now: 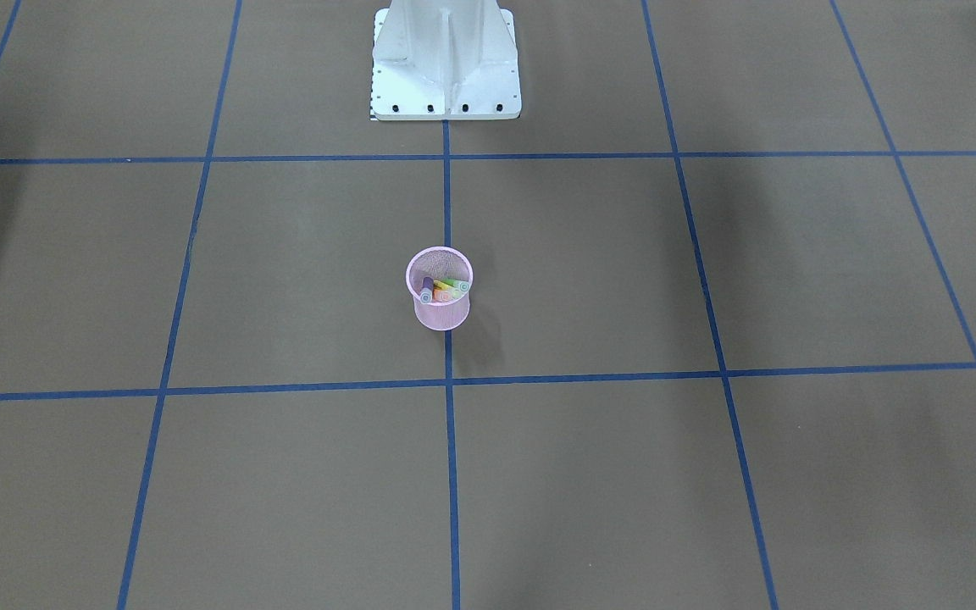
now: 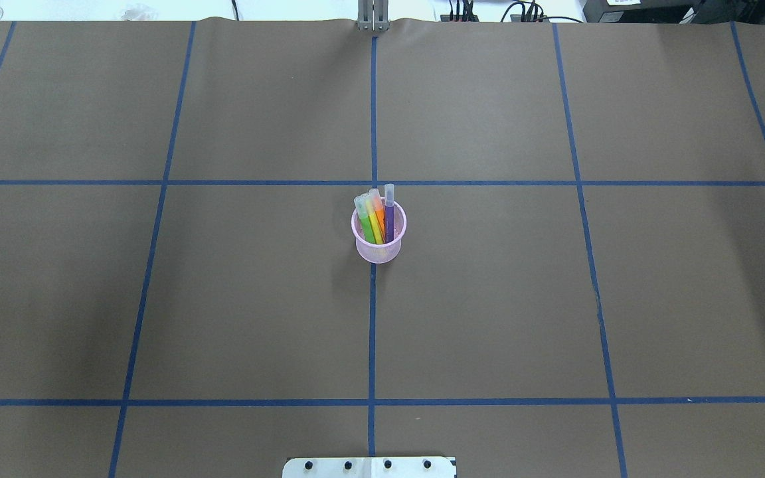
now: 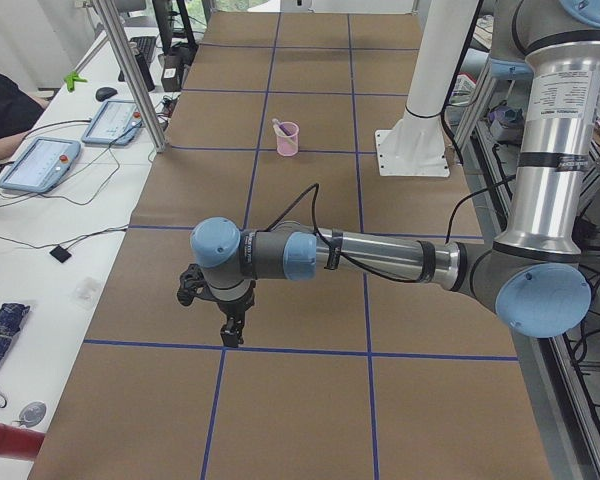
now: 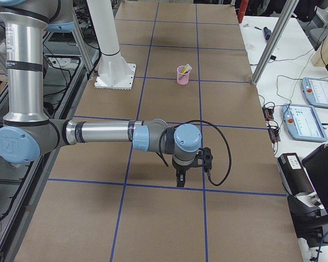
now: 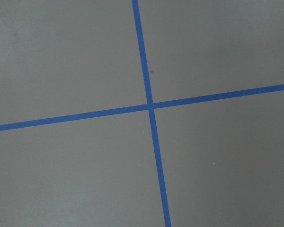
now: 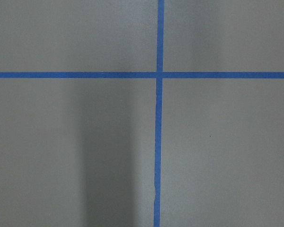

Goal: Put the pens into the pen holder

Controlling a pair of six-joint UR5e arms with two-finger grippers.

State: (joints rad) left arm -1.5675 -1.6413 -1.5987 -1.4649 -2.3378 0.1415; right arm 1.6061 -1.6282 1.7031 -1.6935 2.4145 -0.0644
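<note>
The pink mesh pen holder (image 2: pixel 378 252) stands upright at the table's middle on a blue tape line. The purple pen (image 2: pixel 389 216), orange pen (image 2: pixel 380 214), yellow pen (image 2: pixel 374 227) and green pen (image 2: pixel 364 222) stand inside it, caps up and leaning toward the far side. It also shows in the front view (image 1: pixel 441 315). My left gripper (image 3: pixel 230 335) hangs over the table's left end, far from the holder. My right gripper (image 4: pixel 179 180) hangs over the right end. Both show only in the side views, so I cannot tell whether they are open or shut. The wrist views show only bare table and tape.
The white robot base (image 1: pixel 446 59) stands at the table's near middle edge. Blue tape lines divide the brown table (image 2: pixel 489 299) into squares. Metal posts (image 3: pixel 130 70) and tablets (image 3: pixel 40 160) stand off the operators' side.
</note>
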